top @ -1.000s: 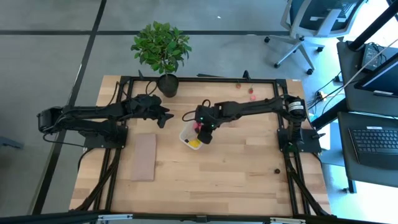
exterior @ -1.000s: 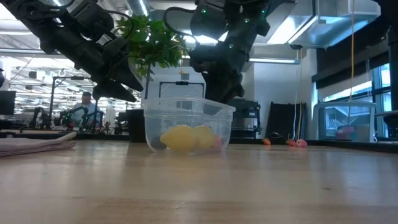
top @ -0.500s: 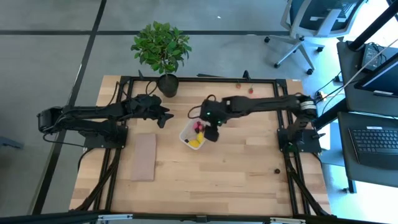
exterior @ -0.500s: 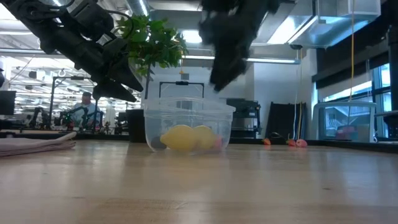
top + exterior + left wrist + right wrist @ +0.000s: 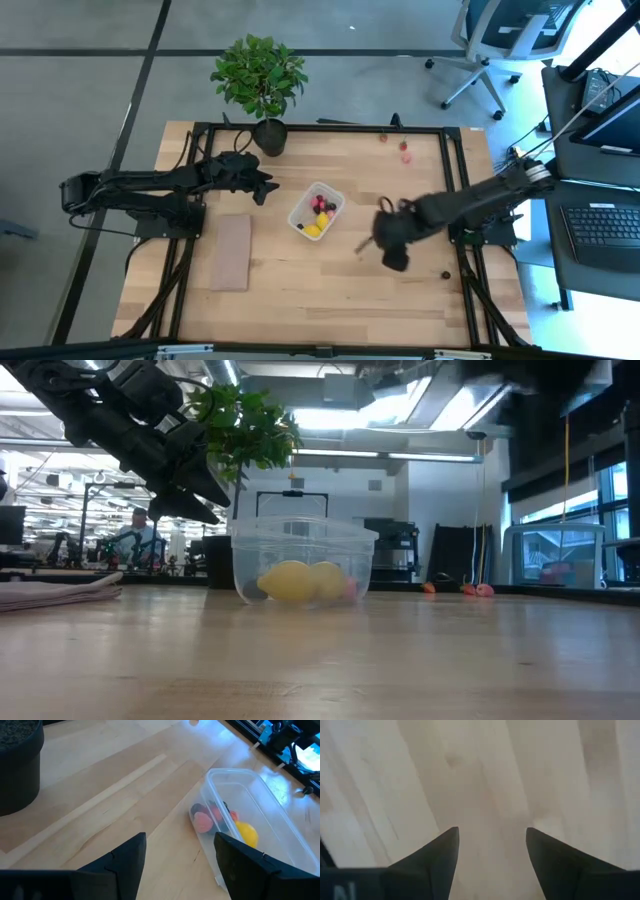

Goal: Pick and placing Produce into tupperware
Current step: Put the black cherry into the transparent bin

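Produce: yellow, pink, dark toys in clear rectangular plastic tub [image 5: 316, 209]; maroon piece [image 5: 446, 275], pink pieces [image 5: 405, 153] near desk's edges remain; right gripper [image 5: 393, 250] wide, empty

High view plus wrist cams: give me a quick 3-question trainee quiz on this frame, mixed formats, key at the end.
1. True or false: the right gripper is directly over the tupperware.
2. Multiple choice: where does the dark maroon produce piece outside the tub lie? A) beside the potted plant B) on the tan board C) near the table's right edge, beyond the right gripper
3. Fill in: in the right wrist view, the open fingers frame only bare ____.

Key: 1 false; 2 C; 3 table wood.
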Available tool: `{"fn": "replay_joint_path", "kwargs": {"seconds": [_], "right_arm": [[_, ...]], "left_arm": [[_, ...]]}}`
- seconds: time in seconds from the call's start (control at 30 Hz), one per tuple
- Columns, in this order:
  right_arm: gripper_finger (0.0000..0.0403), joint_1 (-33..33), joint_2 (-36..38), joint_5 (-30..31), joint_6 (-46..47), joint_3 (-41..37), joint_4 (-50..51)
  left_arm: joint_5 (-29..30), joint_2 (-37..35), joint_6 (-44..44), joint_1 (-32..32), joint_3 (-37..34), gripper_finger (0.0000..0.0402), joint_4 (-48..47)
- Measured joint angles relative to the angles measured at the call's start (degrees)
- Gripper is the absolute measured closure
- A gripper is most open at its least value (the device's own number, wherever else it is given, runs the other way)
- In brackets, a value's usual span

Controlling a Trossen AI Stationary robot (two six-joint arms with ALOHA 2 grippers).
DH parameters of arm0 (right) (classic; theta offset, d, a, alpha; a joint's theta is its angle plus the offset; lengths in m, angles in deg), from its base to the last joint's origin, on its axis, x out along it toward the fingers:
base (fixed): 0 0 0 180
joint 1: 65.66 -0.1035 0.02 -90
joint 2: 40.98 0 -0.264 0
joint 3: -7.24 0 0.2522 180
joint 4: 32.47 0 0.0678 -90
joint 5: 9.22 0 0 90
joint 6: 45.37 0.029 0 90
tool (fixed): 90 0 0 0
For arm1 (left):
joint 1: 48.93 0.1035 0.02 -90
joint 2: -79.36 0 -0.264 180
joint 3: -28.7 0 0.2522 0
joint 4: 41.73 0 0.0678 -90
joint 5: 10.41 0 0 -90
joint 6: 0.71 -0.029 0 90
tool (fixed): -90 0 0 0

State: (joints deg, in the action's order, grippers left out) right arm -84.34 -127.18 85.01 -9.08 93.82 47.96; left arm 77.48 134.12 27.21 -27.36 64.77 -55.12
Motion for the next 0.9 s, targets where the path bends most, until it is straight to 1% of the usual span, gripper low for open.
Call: {"fn": "replay_joint_path", "kwargs": {"seconds": [0.1,0.27,0.4,0.5,0.67,0.8,0.9], "right_arm": [[0.0170,-4.4,3.4,-0.5,10.6,-6.8,0.8],[0.0169,-10.4,5.4,-8.9,22.1,-17.2,1.1],[0.0169,-13.4,5.4,-14.8,30.6,-23.3,0.9],[0.0169,-15.1,5.3,-17.4,32.5,-26.0,-0.1],[0.0169,-18.1,5.3,-20.7,31.2,-28.4,-4.4],[0.0169,-20.1,5.3,-22.0,31.2,-29.9,-7.3],[0.0169,-21.1,5.3,-22.5,32.9,-31.1,-8.7]], "left_arm": [[0.0,0.0,0.0,0.0,0.0,0.0176,0.0],[0.0,0.0,0.0,0.0,0.0,0.0176,-0.3],[0.0,0.0,0.0,0.0,0.0,0.0176,-0.4],[0.0,0.0,0.1,0.0,0.0,0.0176,-0.4],[-0.1,0.0,0.5,0.0,0.0,0.0176,-0.4],[-0.2,0.0,0.5,0.0,0.0,0.0176,-0.4],[-0.3,0.0,0.6,0.0,0.0,0.0176,-0.4]]}}
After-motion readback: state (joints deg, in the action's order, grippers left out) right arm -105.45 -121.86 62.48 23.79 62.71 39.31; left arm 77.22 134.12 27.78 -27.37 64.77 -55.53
